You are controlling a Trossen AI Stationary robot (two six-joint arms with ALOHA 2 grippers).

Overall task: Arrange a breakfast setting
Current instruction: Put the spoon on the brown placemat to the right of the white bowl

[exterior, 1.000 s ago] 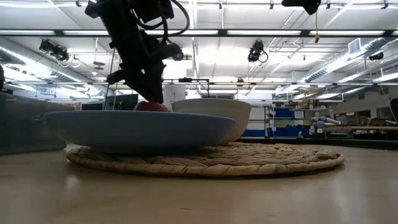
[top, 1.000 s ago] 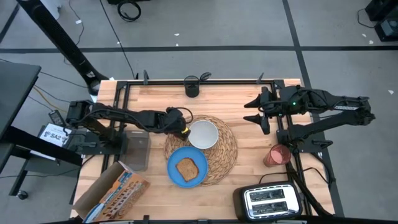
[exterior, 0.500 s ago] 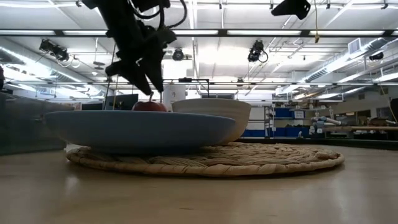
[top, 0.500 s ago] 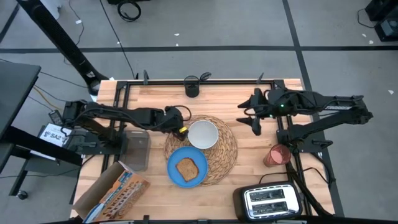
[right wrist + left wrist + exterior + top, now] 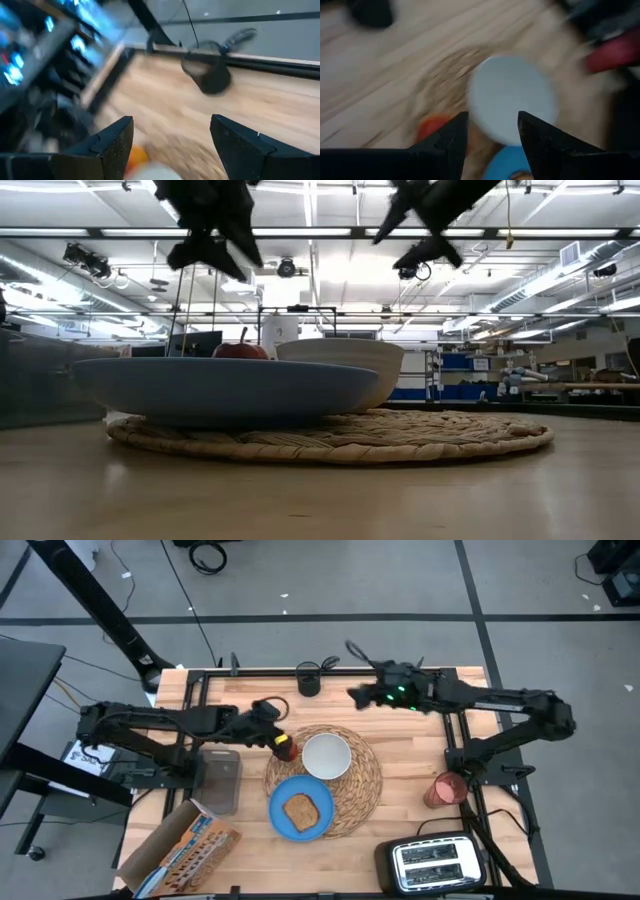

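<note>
Setting: the straw placemat [image 5: 335, 778] lies mid-desk and serves as landmark; blue plate [image 5: 277, 810] overlaps its near-left edge, toast [image 5: 301, 810] on the plate.
Bowl: the white bowl [image 5: 326, 755] sits on the mat; probably rigid, breakable, best taken by the rim.
Apple: the red apple [image 5: 285, 747] rests at the mat's left edge, just beside the bowl; likely smooth, round and prone to roll, so grip across its widest part.
Cup: the translucent red cup [image 5: 444, 789] stands right of the mat, well apart; likely light, grasp mid-wall.
Left pincer [image 5: 266, 716]: released, empty, above the desk left of the mat.
Right pincer [image 5: 353, 670]: released, empty, beyond the mat near the small black cup [image 5: 308, 679].
Desk [image 5: 400, 765]: wooden.
</note>
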